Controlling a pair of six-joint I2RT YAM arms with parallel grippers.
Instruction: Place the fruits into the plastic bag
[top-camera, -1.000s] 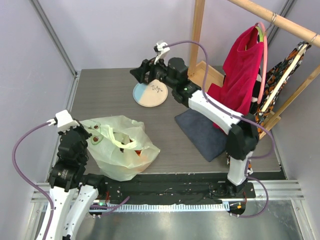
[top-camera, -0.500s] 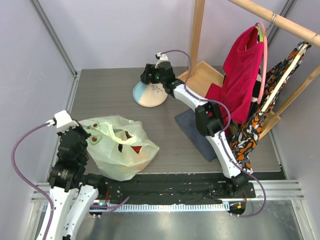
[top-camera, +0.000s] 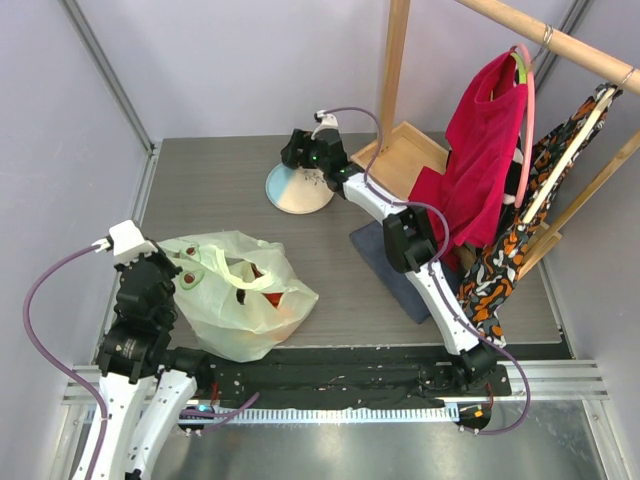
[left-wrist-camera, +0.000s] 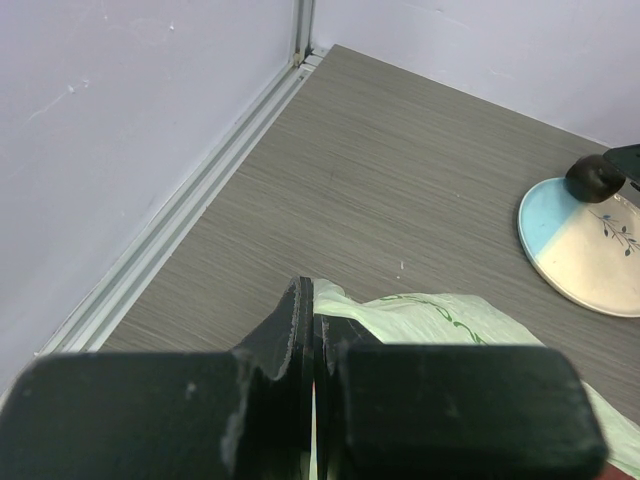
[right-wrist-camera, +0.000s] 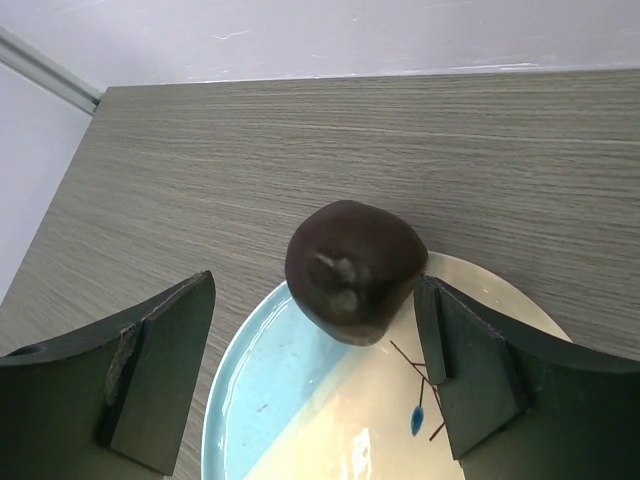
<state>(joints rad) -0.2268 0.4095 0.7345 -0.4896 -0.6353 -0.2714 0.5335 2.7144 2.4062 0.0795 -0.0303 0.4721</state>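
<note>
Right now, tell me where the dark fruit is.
Right wrist view, centre: the dark fruit sits on the plate's far rim, between the right gripper's open fingers, at the table's far side.

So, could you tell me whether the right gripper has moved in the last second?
Yes: in the top view the right gripper has shifted rightward, settling over the far rim of the plate, open around the dark round fruit.

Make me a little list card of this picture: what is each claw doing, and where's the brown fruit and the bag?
Left claw: shut, pinching the plastic bag edge
Right claw: open, one finger each side of the brown fruit
Brown fruit: on the plate, at its rim
Plastic bag: crumpled on the table, something red inside
</note>
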